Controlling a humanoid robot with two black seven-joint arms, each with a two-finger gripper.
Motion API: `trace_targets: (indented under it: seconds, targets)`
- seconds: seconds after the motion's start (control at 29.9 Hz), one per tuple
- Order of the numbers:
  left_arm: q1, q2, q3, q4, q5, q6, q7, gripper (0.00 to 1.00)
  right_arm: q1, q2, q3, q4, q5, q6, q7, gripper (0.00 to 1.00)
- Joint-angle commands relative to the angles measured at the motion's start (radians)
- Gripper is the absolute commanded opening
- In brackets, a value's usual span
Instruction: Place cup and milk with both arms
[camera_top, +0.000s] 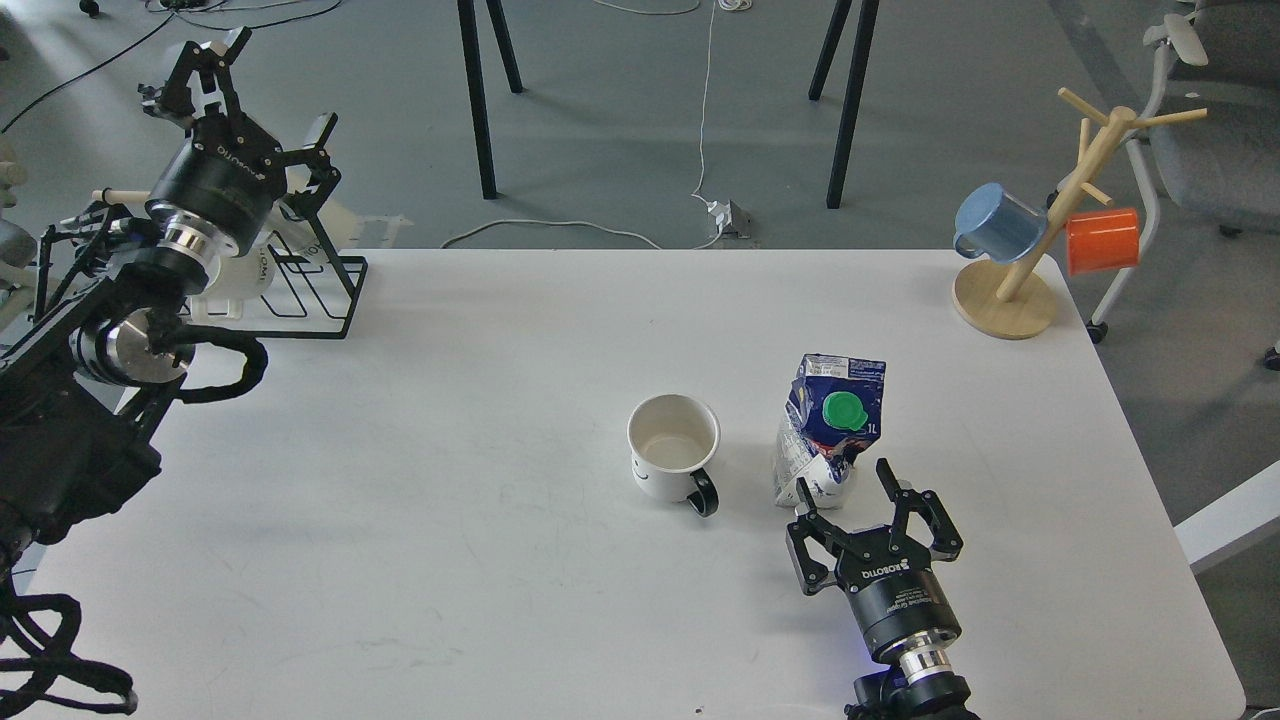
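A white cup (672, 446) with a black handle stands upright at the table's middle. A blue and white milk carton (828, 430) with a green cap stands just right of it. My right gripper (848, 492) is open just in front of the carton, its fingers spread and apart from it. My left gripper (258, 82) is raised at the far left, above a black wire rack (315, 290), open and empty.
A wooden mug tree (1040, 230) with a blue mug (995, 222) and an orange mug (1101, 240) stands at the table's back right corner. A white jug (235, 275) sits in the wire rack. Table legs and cables lie beyond the far edge.
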Motion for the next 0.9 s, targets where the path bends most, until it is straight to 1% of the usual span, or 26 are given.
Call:
trace_targets:
  seconds: [0.0,0.13,0.17,0.37,0.43,0.5,0.67,0.77,0.8,0.87]
  targets:
    - [0.0,-0.001,0.001,0.0,0.0,0.0,0.0,0.99,-0.022,0.0,-0.005,0.009,-0.002,0.0,0.0,0.96]
    - [0.0,-0.001,-0.001,0.0,0.0,0.002,0.0,0.99,-0.068,0.0,-0.006,0.05,-0.005,0.0,-0.002,0.97]
    - [0.0,-0.001,-0.001,0.0,0.0,0.002,0.0,0.99,-0.08,-0.018,-0.006,0.059,-0.005,0.0,-0.002,0.97]
    - [0.0,0.001,-0.002,0.0,-0.003,-0.003,0.001,0.99,-0.163,-0.202,0.006,0.18,-0.023,0.0,-0.002,0.98]
    - [0.0,-0.001,-0.004,0.0,-0.006,0.002,0.001,0.99,-0.166,-0.314,0.043,0.208,-0.037,0.0,0.0,0.99]
    - [0.002,-0.01,-0.007,0.0,-0.014,0.006,-0.005,0.99,-0.16,-0.397,0.104,0.208,-0.04,0.0,-0.002,0.99]
    - [0.003,-0.031,-0.018,0.0,-0.02,0.005,-0.008,1.0,-0.079,-0.541,0.277,0.19,-0.04,0.0,-0.003,0.99]
    - [0.003,-0.042,-0.018,0.008,-0.09,0.005,-0.008,0.99,-0.001,-0.63,0.323,0.193,-0.025,0.0,-0.005,0.99]
    - [0.003,-0.042,-0.018,0.009,-0.13,0.005,-0.005,0.99,0.034,-0.647,0.334,0.188,-0.025,0.0,-0.005,0.99]
    - [0.002,-0.042,-0.016,0.009,-0.191,0.008,-0.005,1.0,0.131,-0.644,0.36,0.162,-0.02,0.0,-0.005,0.99]
